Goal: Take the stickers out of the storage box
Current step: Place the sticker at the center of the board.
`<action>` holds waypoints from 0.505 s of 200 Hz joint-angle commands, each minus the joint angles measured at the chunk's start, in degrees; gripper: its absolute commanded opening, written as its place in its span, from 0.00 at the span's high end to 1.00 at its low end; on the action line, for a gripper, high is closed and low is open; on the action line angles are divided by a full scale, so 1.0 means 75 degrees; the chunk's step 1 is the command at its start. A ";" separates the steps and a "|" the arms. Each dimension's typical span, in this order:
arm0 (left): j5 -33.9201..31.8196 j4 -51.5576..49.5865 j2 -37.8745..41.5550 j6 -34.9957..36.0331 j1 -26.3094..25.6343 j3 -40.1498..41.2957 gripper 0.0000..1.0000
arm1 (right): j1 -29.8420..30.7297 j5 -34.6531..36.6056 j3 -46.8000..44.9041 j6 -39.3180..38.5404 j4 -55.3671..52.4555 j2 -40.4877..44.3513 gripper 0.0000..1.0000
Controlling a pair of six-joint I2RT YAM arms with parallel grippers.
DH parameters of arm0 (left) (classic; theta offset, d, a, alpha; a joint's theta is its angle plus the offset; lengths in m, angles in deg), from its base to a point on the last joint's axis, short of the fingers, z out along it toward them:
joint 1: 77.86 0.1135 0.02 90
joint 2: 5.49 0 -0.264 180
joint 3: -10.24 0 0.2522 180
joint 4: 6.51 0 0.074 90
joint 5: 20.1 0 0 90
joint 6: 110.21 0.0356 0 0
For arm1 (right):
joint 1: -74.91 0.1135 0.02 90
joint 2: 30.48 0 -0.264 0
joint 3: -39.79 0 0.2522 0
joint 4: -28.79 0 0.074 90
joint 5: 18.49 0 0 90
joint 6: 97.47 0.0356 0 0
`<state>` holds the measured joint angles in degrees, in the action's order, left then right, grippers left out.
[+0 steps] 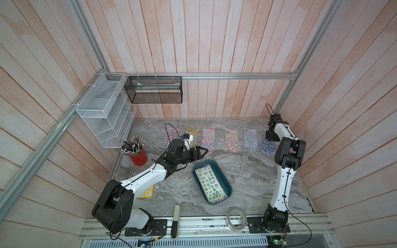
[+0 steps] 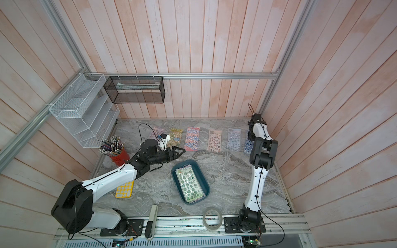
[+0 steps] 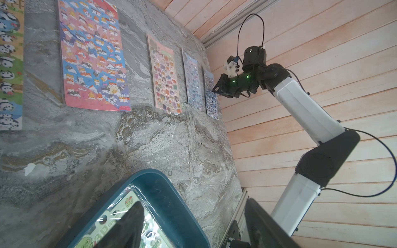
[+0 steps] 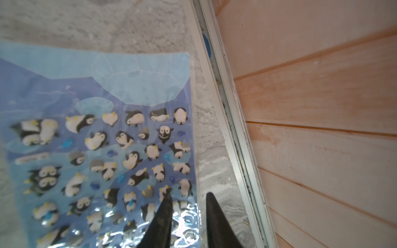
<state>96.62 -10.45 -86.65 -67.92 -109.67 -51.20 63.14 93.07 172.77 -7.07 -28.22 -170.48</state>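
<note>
The teal storage box (image 1: 224, 177) (image 2: 203, 178) (image 3: 171, 199) sits mid-table with a green sticker sheet (image 1: 211, 184) (image 2: 190, 184) (image 3: 129, 206) on top inside it. Several stickers lie in a row along the back, among them a pink-and-blue sheet (image 1: 208, 138) (image 3: 92, 60). My left gripper (image 1: 204, 152) (image 2: 181, 153) (image 3: 194, 201) hangs open above the box's far end, holding nothing. My right gripper (image 4: 189, 193) (image 3: 214, 89) is low at the far right. Its jaws stand a little apart astride the long edge of the blue penguin sheet (image 4: 107, 139) (image 1: 268, 148), which lies flat on the table.
A red cup of pencils (image 1: 139, 157) stands at the left, with a yellow stencil (image 1: 147, 192) under my left arm. A tape roll (image 1: 236, 219) and a grey bar (image 1: 176, 221) lie at the front edge. A white rack (image 1: 103, 111) and a black mesh basket (image 1: 154, 90) hang on the walls.
</note>
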 commanded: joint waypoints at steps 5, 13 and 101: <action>0.0140 0.0097 -0.0063 -0.0025 0.0036 -0.0217 0.24 | -0.0013 0.0183 0.0203 0.0126 0.0055 -0.0175 0.68; 0.0140 0.0097 -0.0040 -0.0026 0.0039 -0.0205 0.24 | -0.0016 0.0293 0.0206 0.0175 0.0064 -0.0094 0.67; -0.0570 -0.0908 0.0857 0.0412 0.0049 -0.0243 0.23 | 0.0406 0.0601 -0.0642 0.0626 0.0533 0.2535 0.59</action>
<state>95.18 -13.59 -84.05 -67.06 -109.67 -51.42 63.68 95.74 170.52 -3.90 -27.08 -160.84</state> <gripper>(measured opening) 0.764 0.403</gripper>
